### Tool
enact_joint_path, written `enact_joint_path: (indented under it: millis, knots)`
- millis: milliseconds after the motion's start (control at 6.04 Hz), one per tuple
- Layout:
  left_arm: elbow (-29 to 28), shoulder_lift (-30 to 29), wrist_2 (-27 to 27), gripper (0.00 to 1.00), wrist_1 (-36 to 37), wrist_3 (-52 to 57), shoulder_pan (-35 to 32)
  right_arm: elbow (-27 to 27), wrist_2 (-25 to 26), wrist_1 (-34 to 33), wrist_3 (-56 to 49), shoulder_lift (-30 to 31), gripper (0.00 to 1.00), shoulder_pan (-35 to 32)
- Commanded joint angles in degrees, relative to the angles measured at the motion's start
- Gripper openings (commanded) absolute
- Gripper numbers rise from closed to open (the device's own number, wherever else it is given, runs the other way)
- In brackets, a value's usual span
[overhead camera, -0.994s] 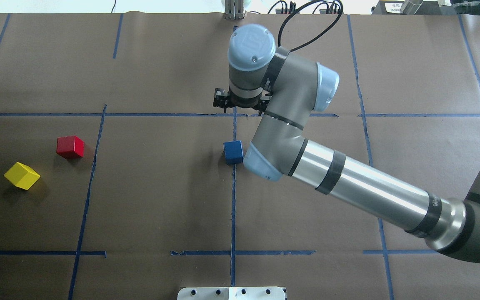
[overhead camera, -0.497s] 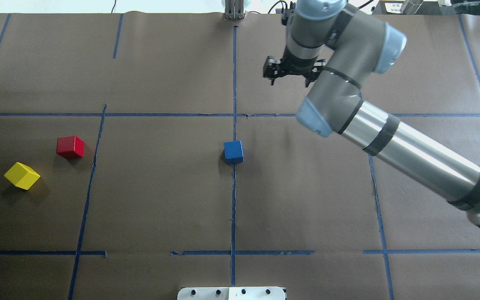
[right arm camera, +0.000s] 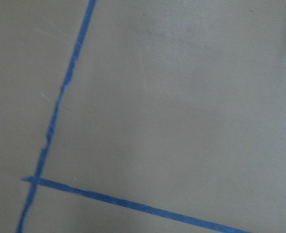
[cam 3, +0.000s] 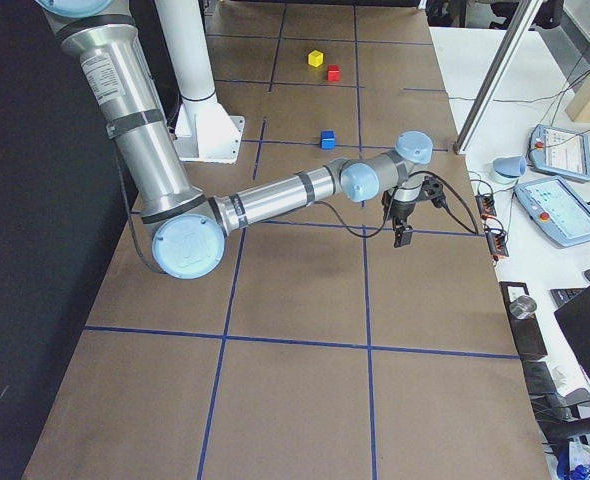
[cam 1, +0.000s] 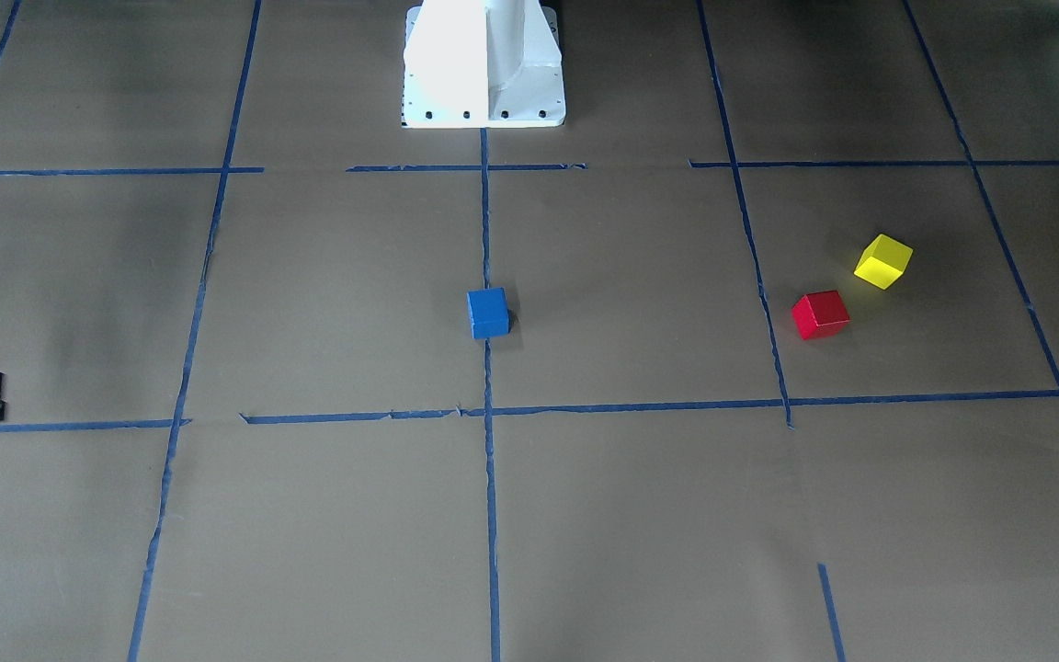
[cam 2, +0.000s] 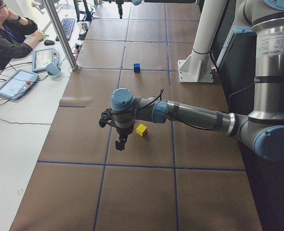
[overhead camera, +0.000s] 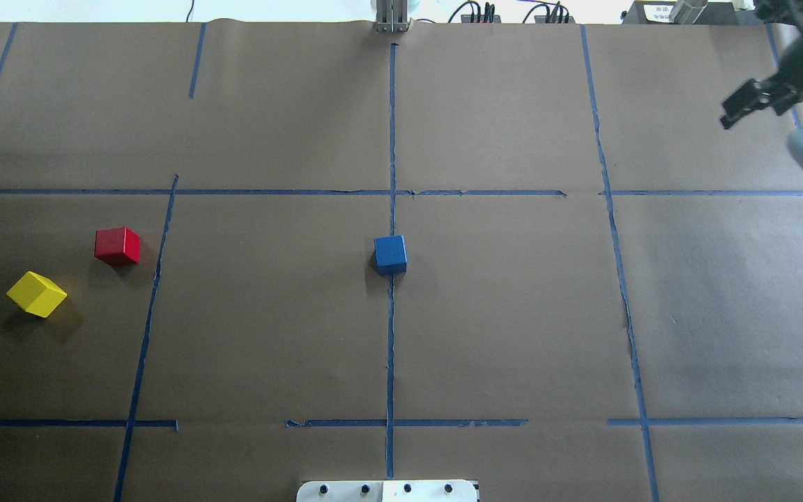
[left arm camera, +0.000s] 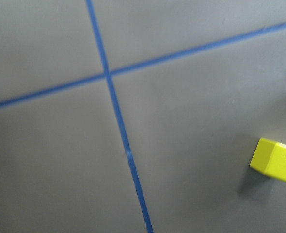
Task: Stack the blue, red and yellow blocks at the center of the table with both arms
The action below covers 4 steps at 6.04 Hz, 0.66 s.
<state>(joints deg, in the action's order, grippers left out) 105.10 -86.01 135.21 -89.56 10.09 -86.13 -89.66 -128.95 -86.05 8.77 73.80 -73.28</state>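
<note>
The table [overhead camera: 513,335] is covered in brown paper [overhead camera: 276,104] ruled into squares by blue tape [overhead camera: 391,348]; the blue block [overhead camera: 390,253] sits alone on the long tape line at the middle, and everything else is placed from it. A second ago the right arm was stretched right over the blue block, its wrist just beyond it; half a second ago it had lifted off toward the far right; now the right gripper [cam 3: 401,238] is well away from the blue block, out at the table's right margin, carrying nothing. Only part of it shows from overhead, but its fingers stand wide apart. The blue block has not shifted through all this, which suggests the base of the stack is laid and the right arm's share is done for now.

The red block [overhead camera: 117,245] lies well to the left of the blue block, and the yellow block [overhead camera: 37,294] farther left again and a little nearer the robot; the two are near each other but apart, neither touched. The left gripper [cam 2: 120,146] hangs high near the yellow block, on the side away from the blue block; it shows only in the side view, open and empty. The left wrist camera catches the yellow block at its right edge. The red block is probably the next pick, and it falls to the left arm.
</note>
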Motion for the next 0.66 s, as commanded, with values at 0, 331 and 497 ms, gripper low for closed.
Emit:
enact_joint_path:
  millis: [0,331,497]
  knots:
    - [-1.21,-0.04,0.05,1.0,-8.23,-0.25,1.13,-5.07,-2.68,0.09,-18.17,13.93,0.99,-10.51]
    - [-0.17,-0.12,-0.21,1.0,-8.6,-16.37,9.27,-8.59,-3.94,0.09,-19.93,24.16,0.99,-18.09]
    - [-0.25,-0.38,-0.65,1.0,-15.83,-31.82,15.41,-8.69,-3.76,0.18,-19.32,24.89,1.0,-18.65]
